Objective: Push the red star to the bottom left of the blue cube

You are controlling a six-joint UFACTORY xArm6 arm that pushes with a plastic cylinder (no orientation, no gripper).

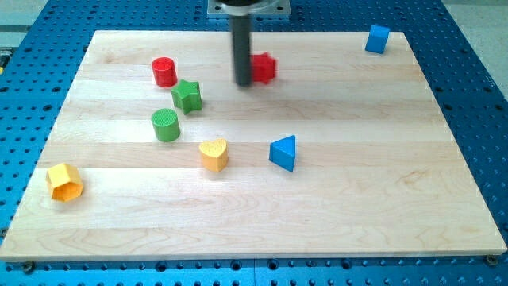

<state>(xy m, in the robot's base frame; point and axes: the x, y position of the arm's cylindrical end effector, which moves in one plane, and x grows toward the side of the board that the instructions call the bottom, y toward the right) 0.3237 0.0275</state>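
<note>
Rod tip (243, 83) sits upper centre of frame, touching the left side of the red star (264, 67); no claw on this arm, just the rod, nothing grasped; blue cube (378, 38) far upper right, well apart; red cylinder (164, 71) and green star (187, 95) left of the tip.

Bright, even light; soft shadows.

My tip (243, 83) against red star (263, 67), view's left side
</note>
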